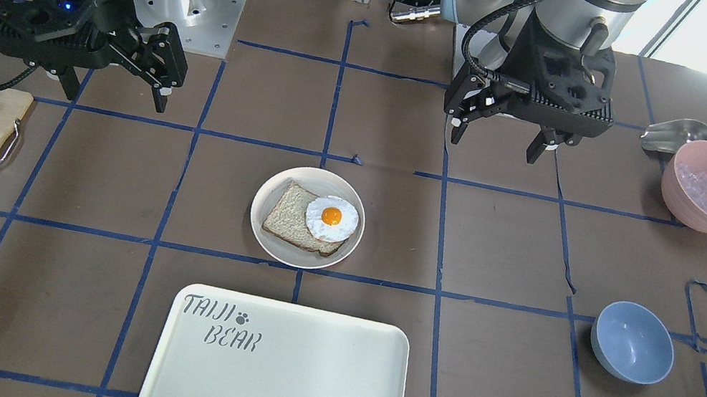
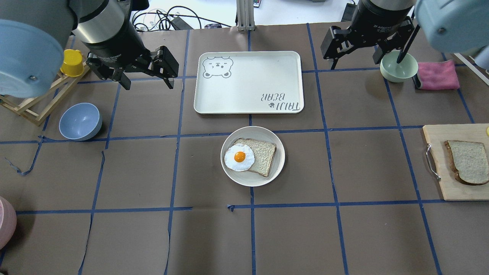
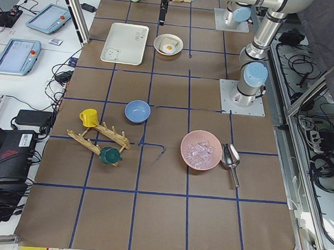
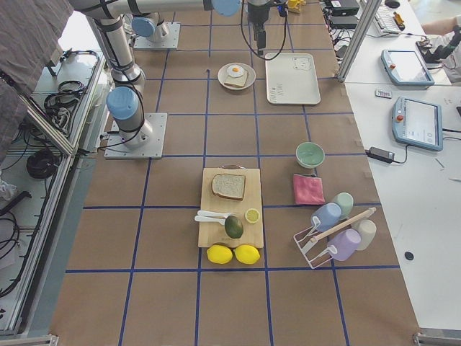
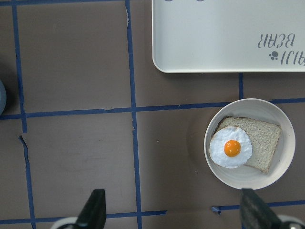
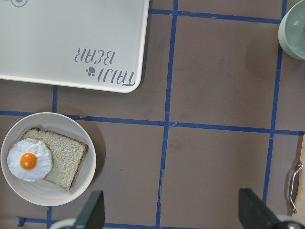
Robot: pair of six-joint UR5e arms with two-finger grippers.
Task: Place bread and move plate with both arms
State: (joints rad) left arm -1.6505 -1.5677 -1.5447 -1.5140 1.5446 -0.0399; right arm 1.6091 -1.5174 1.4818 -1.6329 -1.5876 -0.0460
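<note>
I see both arms hanging above the table with nothing held: the left gripper [image 2: 148, 84] has its jaws spread wide, and so does the right gripper [image 2: 365, 63]. The bread [image 2: 468, 162] lies flat on the wooden cutting board [image 2: 439, 152] at the table's right edge, well apart from the plate [image 2: 250, 180]. That plate sits mid-table, just on the robot's side of the TAIJI BEAR tray [image 2: 248, 82] and between the two arms, carrying a squarer slice [image 2: 264, 154] with a fried egg [image 2: 239, 157] on top.

Matt brown paper over the surface [image 2: 145, 172], slick blue tape [image 2: 363, 128] across it. Plate [image 2: 279, 168]: smooth satin cream plastic. Bread [image 2: 470, 162]: rough, porous crumb on a pale, unvarnished wooden board [image 2: 458, 191]. Scoop [image 1: 674, 135]: shiny metal. Left hand [image 1: 495, 145] and right hand [image 1: 114, 96]: matt black plastic.
</note>
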